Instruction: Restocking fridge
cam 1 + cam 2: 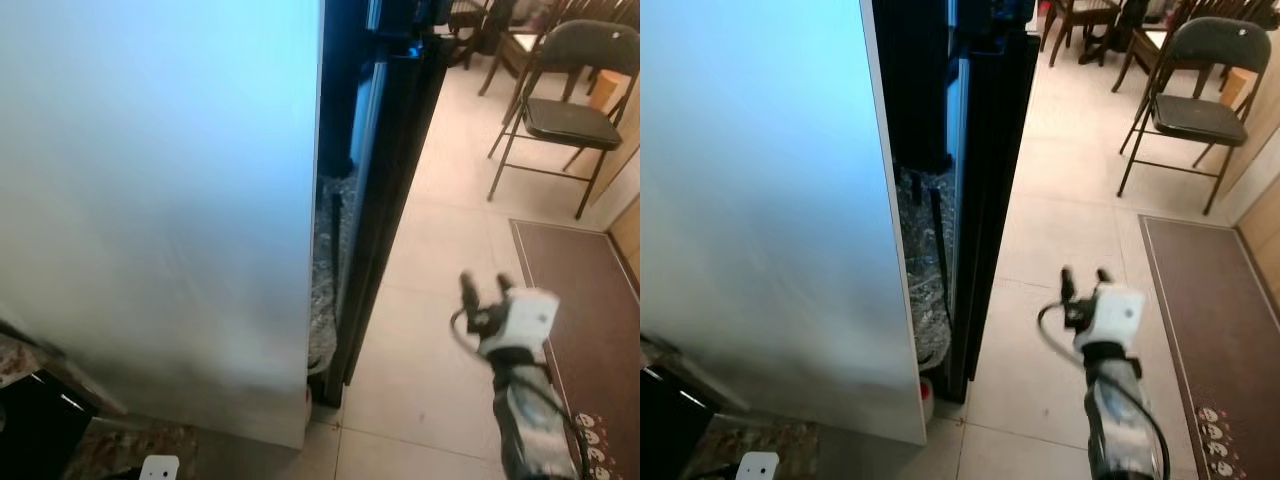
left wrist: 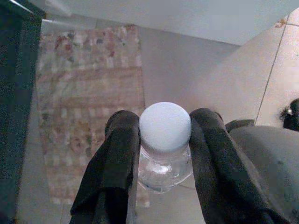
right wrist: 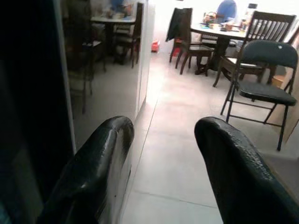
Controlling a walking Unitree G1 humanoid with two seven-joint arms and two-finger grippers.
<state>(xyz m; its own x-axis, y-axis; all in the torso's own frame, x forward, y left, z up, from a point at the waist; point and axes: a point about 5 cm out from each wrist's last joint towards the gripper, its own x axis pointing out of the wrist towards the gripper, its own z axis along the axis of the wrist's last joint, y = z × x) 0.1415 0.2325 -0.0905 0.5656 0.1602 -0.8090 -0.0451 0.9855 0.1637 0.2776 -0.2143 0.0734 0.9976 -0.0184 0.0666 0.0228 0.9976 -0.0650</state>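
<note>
A large white fridge (image 1: 160, 210) takes up the left of the head views, its side panel facing me. A narrow dark gap (image 1: 345, 200) runs along its right edge beside a black door (image 1: 990, 180). In the left wrist view my left gripper (image 2: 164, 135) is shut on a clear plastic bottle with a pale round cap (image 2: 165, 127), held over a patterned rug. My right gripper (image 1: 483, 284) is raised over the tiled floor to the right of the black door, open and empty, its fingers (image 3: 98, 163) pointing down the room.
A black folding chair (image 1: 560, 110) stands at the back right on the tiles. A brown mat (image 1: 580, 300) lies along the right wall. Further back are a dining table and wooden chairs (image 3: 215, 37). A patterned rug (image 2: 88, 102) lies below the left arm.
</note>
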